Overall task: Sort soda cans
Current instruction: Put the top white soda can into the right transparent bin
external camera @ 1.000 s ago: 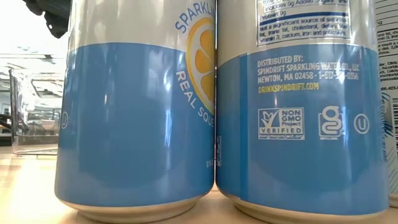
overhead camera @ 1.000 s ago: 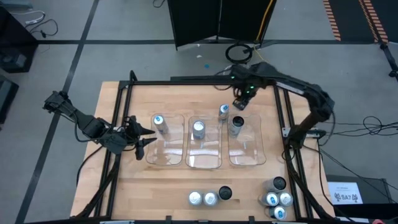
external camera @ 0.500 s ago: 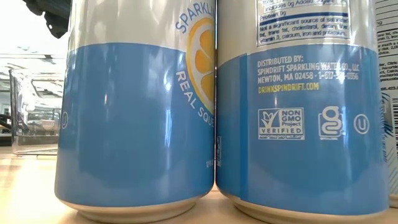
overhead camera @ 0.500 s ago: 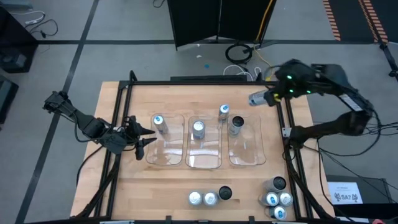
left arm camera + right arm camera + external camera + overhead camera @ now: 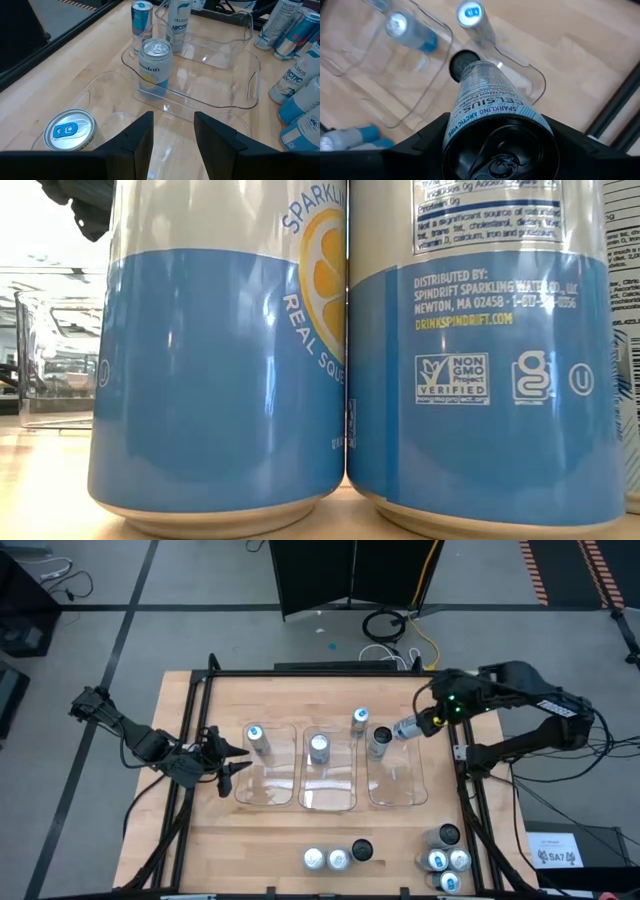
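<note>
High view: right arm carries a Celsius can over the sorting trays.

Left gripper (image 5: 232, 760) waits at the table's left edge beside the left tray (image 5: 262, 790), held well above the table and pointing slantwise down, fingers partly apart and holding nothing. Upright cans stand with long axes vertical: a blue-topped can (image 5: 257, 739) in the left tray, a silver-topped can (image 5: 319, 748) in the middle tray (image 5: 328, 795), a slim blue-topped can (image 5: 360, 720) on bare wood just behind the trays, a dark-topped can (image 5: 380, 741) in the right tray (image 5: 398, 790). Right gripper (image 5: 407, 728), arm bent in from the right rail, clamps the Celsius can (image 5: 492, 120), its long axis tilted, just above the dark-topped can. More cans cluster along the near edge (image 5: 337, 857).
</note>
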